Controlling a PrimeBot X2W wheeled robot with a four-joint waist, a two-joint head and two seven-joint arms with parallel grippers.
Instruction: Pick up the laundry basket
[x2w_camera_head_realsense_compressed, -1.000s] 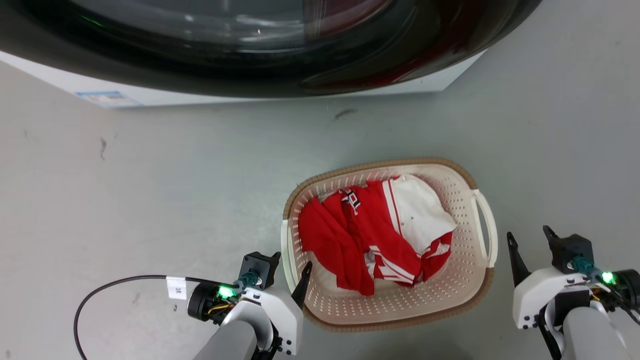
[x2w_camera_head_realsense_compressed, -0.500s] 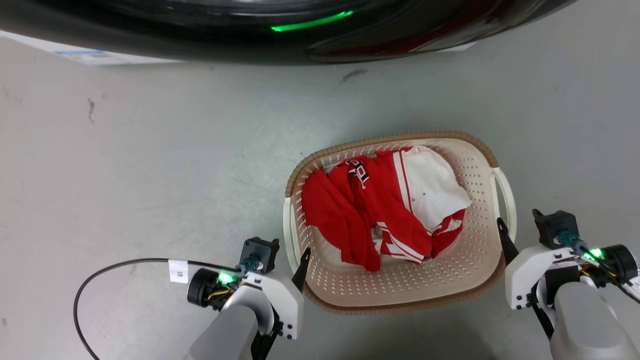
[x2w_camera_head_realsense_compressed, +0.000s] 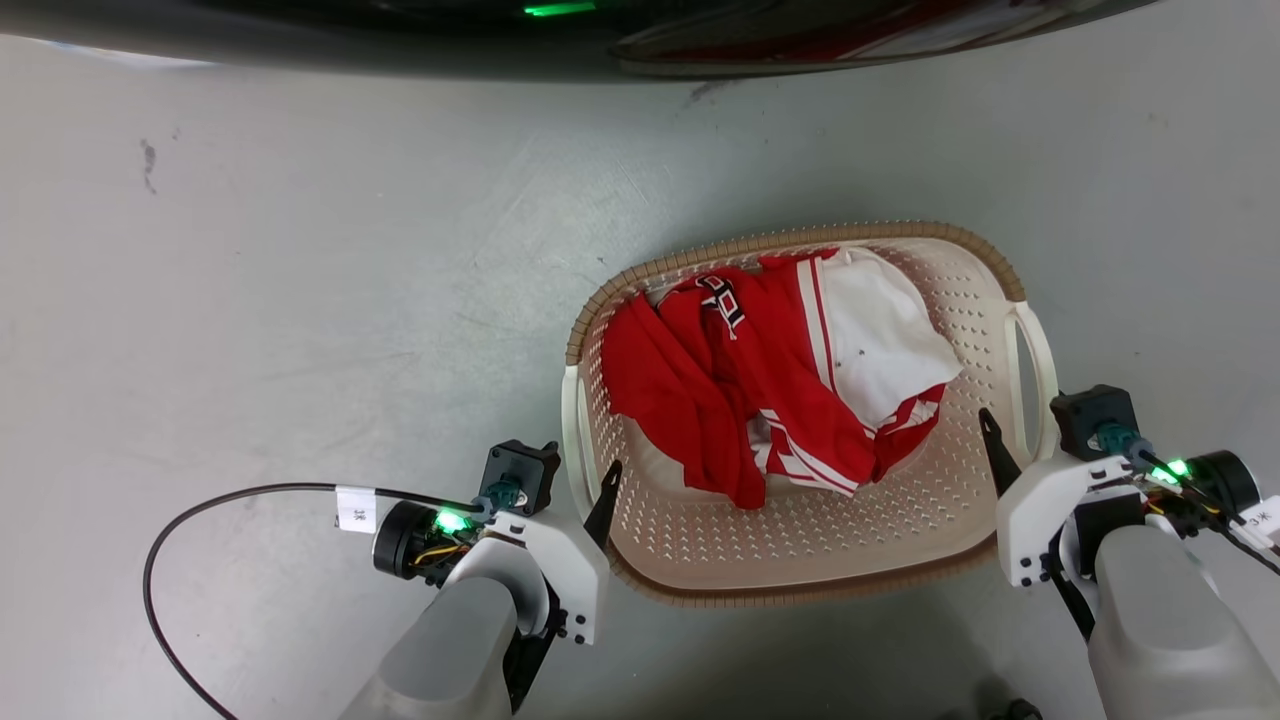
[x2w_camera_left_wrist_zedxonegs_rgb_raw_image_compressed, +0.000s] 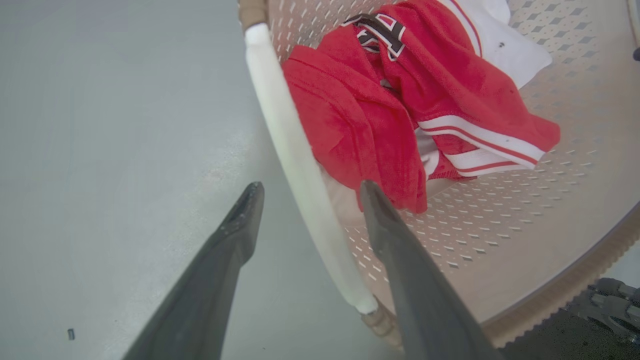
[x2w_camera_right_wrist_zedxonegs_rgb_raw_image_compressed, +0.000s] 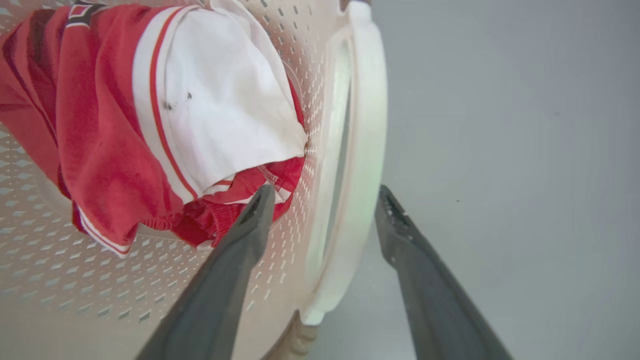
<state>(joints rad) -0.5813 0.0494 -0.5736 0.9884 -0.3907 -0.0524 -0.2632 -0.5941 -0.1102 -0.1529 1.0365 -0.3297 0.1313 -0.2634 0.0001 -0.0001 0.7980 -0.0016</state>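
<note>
The laundry basket (x2w_camera_head_realsense_compressed: 800, 243) stands on the grey floor, cream and perforated with a brown rim, and holds a red and white garment (x2w_camera_head_realsense_compressed: 780, 380). My left gripper (x2w_camera_head_realsense_compressed: 585, 480) is open astride the basket's white left handle (x2w_camera_left_wrist_zedxonegs_rgb_raw_image_compressed: 295, 150): one finger is outside over the floor and one inside the basket, around the left gripper (x2w_camera_left_wrist_zedxonegs_rgb_raw_image_compressed: 311, 186) midpoint. My right gripper (x2w_camera_head_realsense_compressed: 1020, 430) is open the same way across the right handle (x2w_camera_right_wrist_zedxonegs_rgb_raw_image_compressed: 367, 150), its inner finger next to the garment (x2w_camera_right_wrist_zedxonegs_rgb_raw_image_compressed: 150, 125). In the right wrist view the right gripper (x2w_camera_right_wrist_zedxonegs_rgb_raw_image_compressed: 326, 190) has not closed on the handle.
The washer's dark round door (x2w_camera_head_realsense_compressed: 400, 40) runs along the top of the head view. A black cable (x2w_camera_head_realsense_compressed: 200, 510) loops over the floor to the left of my left wrist. Bare grey floor (x2w_camera_head_realsense_compressed: 300, 300) lies left of and beyond the basket.
The camera has shifted, so the washer slid up in the head view. My right gripper moved left from beside the basket to straddle its right handle. The left gripper moved down at the left handle.
</note>
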